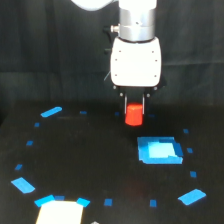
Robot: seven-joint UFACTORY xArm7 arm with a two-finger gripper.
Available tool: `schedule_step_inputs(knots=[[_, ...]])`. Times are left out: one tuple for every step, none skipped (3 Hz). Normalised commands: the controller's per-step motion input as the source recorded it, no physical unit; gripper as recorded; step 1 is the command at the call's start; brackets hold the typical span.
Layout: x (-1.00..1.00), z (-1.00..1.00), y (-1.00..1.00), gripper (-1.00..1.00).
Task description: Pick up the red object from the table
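Now the red object sits between the two fingers of the gripper, its top held in their gap and its base at or just above the table; which, I cannot tell. The fingers look pinched on it, so the lift should go straight up and slowly, well clear of the blue patch to the right of the fingertips.

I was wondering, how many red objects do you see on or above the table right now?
1. The red object sits between the gripper's fingers, just above the table, behind the large blue patch. Nothing else red shows, though the arm could hide something.
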Motion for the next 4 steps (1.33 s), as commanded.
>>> schedule_step_inputs(knots=[[-0.43, 0.69, -0.93, -0.7], [-0.04, -1.0, 0.17, -1.0], [-0.09, -0.87, 0.09, -0.58], [-0.53, 0.87, -0.9, -0.91]])
